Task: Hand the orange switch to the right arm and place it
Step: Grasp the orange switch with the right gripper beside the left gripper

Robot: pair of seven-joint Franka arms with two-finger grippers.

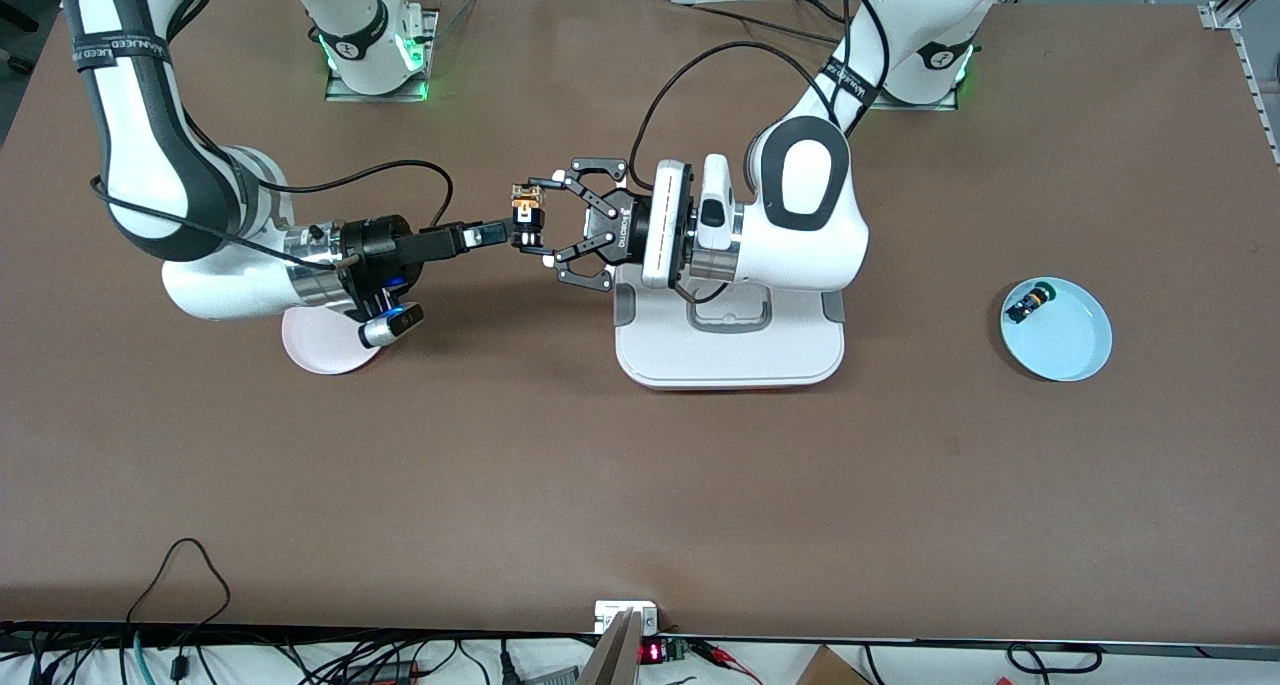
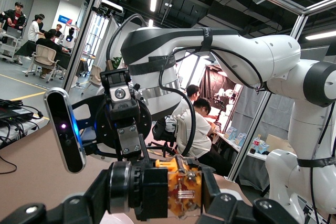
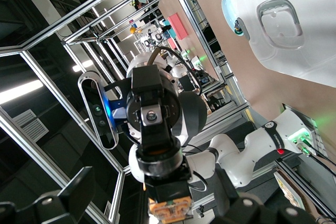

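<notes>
Holding the orange switch point(image 1: 527, 223) up in the air over the table point(image 1: 640, 465), between the left gripper point(image 1: 545, 219) at nine o'clock and the right gripper point(image 1: 503, 233) at three o'clock. Showing which claw is squeezing it: the left, with the right one open. Cutting off part of the switch in both wrist views. Hiding half of a pink plate point(image 1: 320, 350) under the left arm, at eight o'clock. Covering part of a white tray point(image 1: 730, 355) at four o'clock. Showing a tiny, hard-to-see blue-and-black part point(image 1: 1030, 303) on a blue plate point(image 1: 1075, 345).
</notes>
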